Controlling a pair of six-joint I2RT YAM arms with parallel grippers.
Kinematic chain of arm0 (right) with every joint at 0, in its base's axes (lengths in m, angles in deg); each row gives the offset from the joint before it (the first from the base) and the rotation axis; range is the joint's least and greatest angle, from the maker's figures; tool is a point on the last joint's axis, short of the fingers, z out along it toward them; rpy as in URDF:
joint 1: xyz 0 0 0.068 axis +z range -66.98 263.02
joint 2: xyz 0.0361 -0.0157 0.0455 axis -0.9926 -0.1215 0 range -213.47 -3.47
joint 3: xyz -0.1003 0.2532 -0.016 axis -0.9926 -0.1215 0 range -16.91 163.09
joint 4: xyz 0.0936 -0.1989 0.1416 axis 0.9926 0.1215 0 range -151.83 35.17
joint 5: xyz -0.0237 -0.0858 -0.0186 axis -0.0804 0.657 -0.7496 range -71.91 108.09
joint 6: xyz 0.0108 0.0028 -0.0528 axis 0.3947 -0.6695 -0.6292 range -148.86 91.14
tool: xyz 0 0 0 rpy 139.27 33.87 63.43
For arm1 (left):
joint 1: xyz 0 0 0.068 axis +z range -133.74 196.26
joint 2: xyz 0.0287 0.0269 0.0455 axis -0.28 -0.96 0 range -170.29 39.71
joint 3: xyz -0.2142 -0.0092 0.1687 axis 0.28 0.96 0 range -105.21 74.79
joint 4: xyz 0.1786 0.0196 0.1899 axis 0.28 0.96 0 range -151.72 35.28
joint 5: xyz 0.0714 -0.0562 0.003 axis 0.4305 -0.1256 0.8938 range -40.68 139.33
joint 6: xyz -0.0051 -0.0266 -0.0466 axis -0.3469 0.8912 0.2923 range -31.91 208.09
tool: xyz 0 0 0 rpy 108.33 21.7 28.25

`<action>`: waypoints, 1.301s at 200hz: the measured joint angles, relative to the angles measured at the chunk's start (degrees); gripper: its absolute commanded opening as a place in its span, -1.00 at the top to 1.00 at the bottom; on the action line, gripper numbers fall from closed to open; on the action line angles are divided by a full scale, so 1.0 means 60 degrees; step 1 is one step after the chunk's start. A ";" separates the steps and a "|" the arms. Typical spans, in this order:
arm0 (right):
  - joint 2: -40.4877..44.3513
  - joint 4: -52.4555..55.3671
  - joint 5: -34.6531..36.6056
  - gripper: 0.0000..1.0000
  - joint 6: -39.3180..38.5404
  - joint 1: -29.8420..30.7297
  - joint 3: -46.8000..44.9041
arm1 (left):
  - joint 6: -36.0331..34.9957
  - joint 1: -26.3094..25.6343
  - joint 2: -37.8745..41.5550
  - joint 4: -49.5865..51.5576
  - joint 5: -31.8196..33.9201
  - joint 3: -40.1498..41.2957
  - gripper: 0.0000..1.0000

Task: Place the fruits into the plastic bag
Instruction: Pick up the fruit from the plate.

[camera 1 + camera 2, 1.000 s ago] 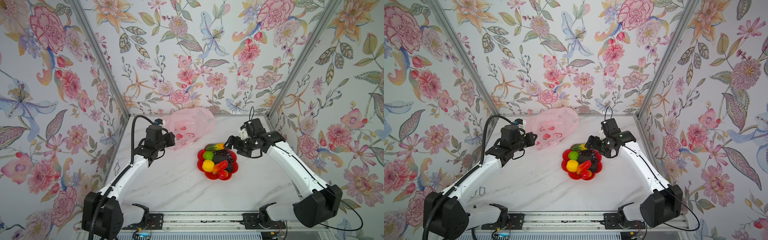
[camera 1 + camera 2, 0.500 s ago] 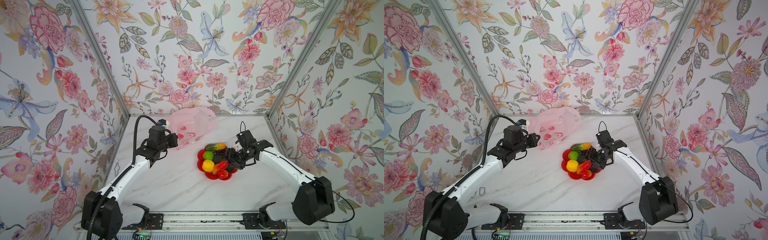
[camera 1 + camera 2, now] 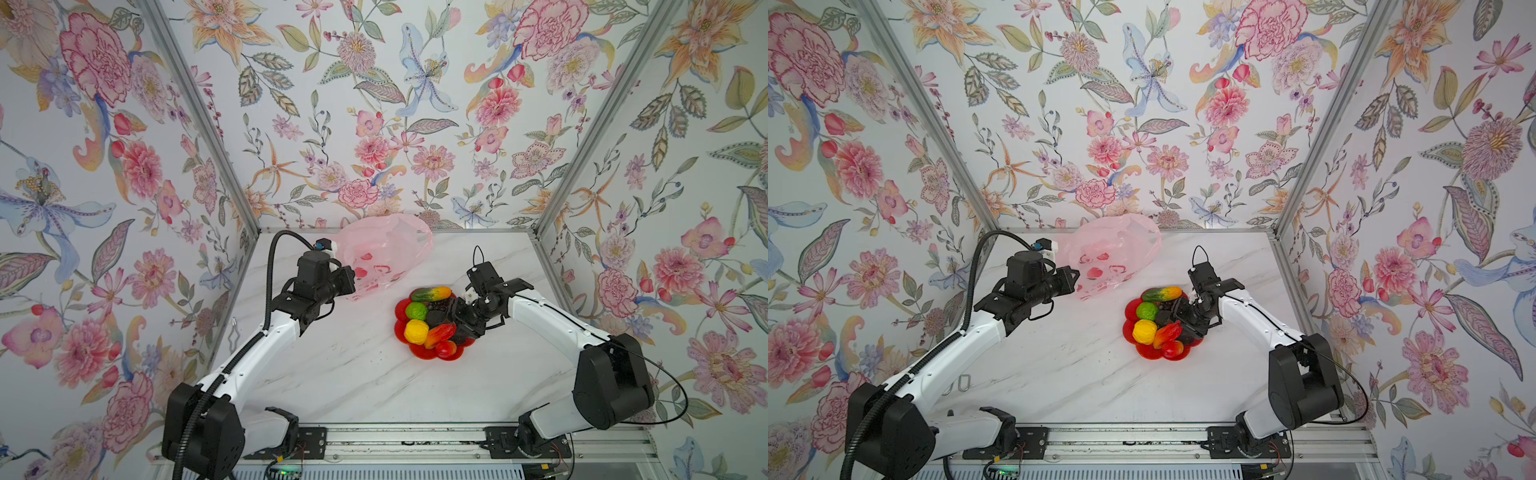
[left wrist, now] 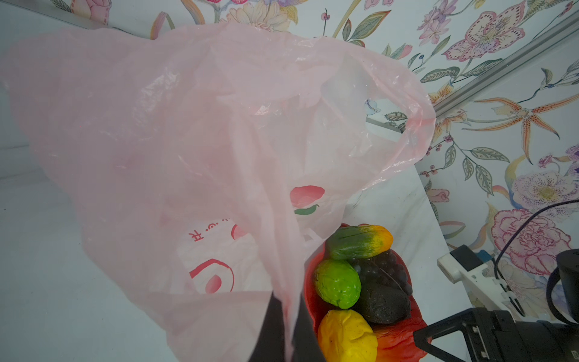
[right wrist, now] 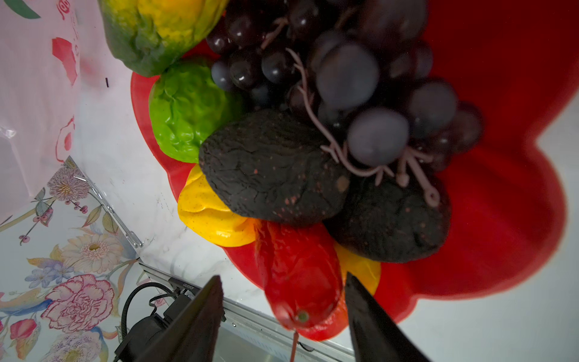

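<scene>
The pink plastic bag (image 3: 382, 249) stands at the back of the table, and my left gripper (image 4: 286, 332) is shut on its front edge, holding it up. The fruits are piled on a red dish (image 3: 400, 309): mango (image 3: 430, 294), lime (image 3: 416, 310), lemon (image 3: 415, 331), grapes (image 5: 360, 78), two black avocados (image 5: 269, 166) and a red-orange piece (image 5: 297, 275). My right gripper (image 5: 282, 310) is down over the dish, open, with a jaw on each side of the red-orange piece. A gap shows on one side. Its fingertips are hidden among the dark fruits in both top views.
The dish sits just right of the bag's mouth, close to the left gripper (image 3: 351, 282). Floral walls close in the back and both sides. A metal rail (image 3: 415, 440) runs along the table's front edge.
My right gripper dropped from beside the dish's far edge down onto the fruit pile, and its jaws narrowed. The left gripper shifted slightly right with the bag.
</scene>
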State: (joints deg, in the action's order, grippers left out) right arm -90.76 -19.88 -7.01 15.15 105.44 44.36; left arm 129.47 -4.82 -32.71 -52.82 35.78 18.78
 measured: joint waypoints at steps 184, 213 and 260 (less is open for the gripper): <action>0.1078 0.0047 0.0484 0.67 -0.0175 -0.0138 0.0178 | -0.0004 0.0000 0.0259 0.0076 0.0073 0.0000 1.00; 0.1545 0.0470 0.0514 0.69 -0.0171 -0.0390 0.0703 | -0.0036 0.0000 0.0270 0.0084 0.0066 0.0000 1.00; 0.1865 0.0280 0.0444 0.73 0.0350 -0.0470 0.2645 | -0.0080 0.0000 0.0270 0.0084 0.0033 0.0000 1.00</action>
State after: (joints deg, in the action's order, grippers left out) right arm -79.57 -18.19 -4.35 17.24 102.62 60.23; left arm 128.99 -4.82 -31.10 -52.31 35.98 18.78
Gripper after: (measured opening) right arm 0.303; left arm 0.046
